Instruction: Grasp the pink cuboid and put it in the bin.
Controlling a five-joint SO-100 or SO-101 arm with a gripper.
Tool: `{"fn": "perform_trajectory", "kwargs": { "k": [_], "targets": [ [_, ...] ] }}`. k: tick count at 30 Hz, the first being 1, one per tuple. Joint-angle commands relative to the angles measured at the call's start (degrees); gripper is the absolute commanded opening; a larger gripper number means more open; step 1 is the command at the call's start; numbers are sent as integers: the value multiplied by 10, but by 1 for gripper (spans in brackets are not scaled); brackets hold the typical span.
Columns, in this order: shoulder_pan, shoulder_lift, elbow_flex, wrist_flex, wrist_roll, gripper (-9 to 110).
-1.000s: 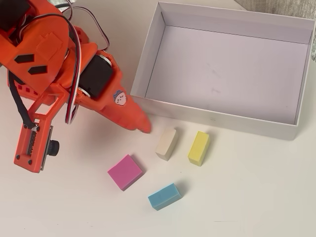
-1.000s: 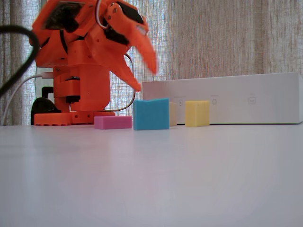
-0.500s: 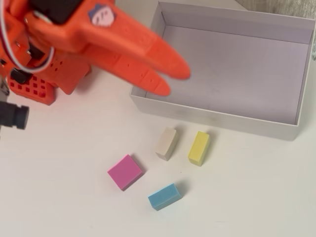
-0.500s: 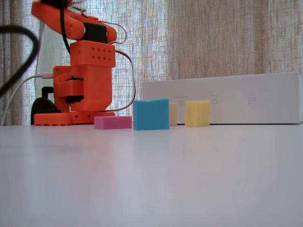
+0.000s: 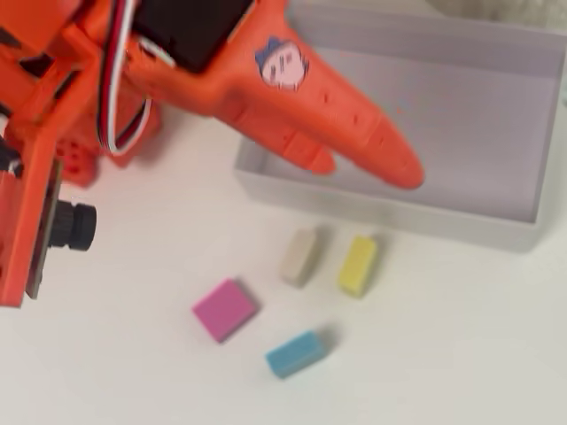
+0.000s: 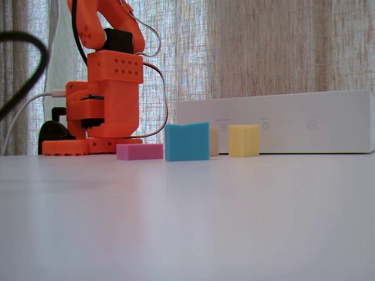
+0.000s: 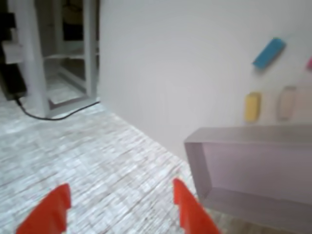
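- My tool has swung up and away: a second ago its orange fingers hung low in the fixed view, close above the blocks; now only my base and raised upper arm show there.
- Seen from overhead, the tool hangs high over the near corner of the bin, and the wrist view looks past the table edge to the floor.
- Its fingers stand well apart in the wrist view, with nothing between them.
- The grasp has not begun; I judge this a repositioning before any descent.
- The pink cuboid lies flat on the white table, apart from the blue block, the yellow block and a beige block, outside the bin.
- It is a low, matte magenta slab with a squarish top; its edges are probably crisp, though blur softens them.
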Motion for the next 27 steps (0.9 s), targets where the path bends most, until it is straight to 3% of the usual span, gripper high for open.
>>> {"fn": "perform_trajectory", "kwargs": {
  "k": [1, 27],
  "targets": [
    [10, -19, 6, 46, -4, 27],
    [142, -80, 292, -6, 89, 26]
  ]
}}
